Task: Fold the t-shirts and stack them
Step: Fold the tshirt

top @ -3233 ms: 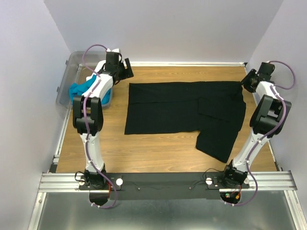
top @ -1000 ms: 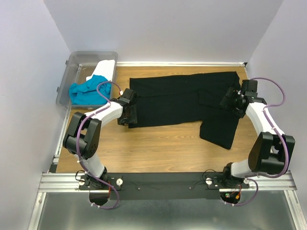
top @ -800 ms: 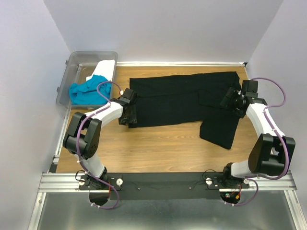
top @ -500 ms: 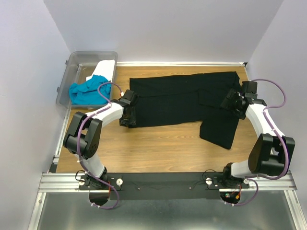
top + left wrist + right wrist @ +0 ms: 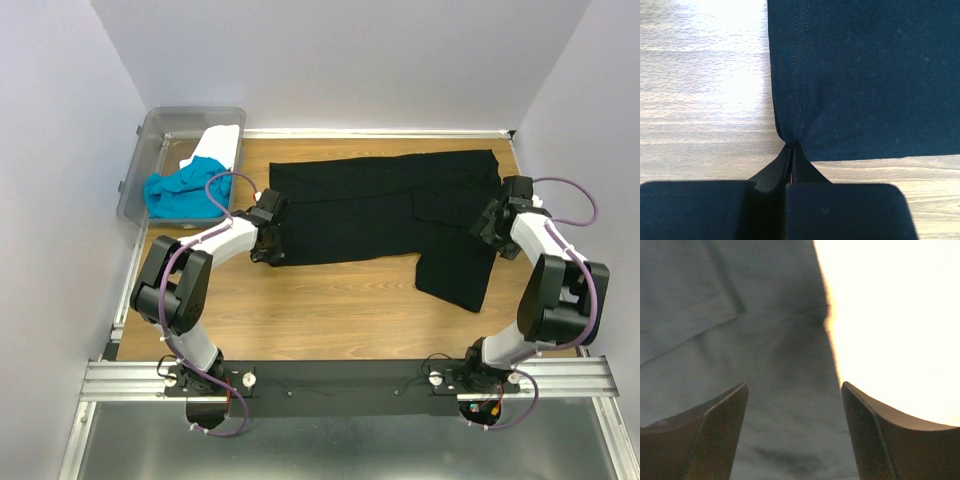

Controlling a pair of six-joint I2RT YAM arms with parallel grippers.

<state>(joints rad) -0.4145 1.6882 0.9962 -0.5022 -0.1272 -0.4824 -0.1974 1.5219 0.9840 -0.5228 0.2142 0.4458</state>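
Atop the table (image 5: 330,300), left gripper (image 5: 791,149) tight on black t-shirt (image 5: 380,215) corner, right gripper (image 5: 794,387) agape.

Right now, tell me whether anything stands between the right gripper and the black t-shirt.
Nothing visible does. The right gripper is open over the black t-shirt near its right edge, only cloth showing between its fingers. The left gripper is shut on its near left corner.
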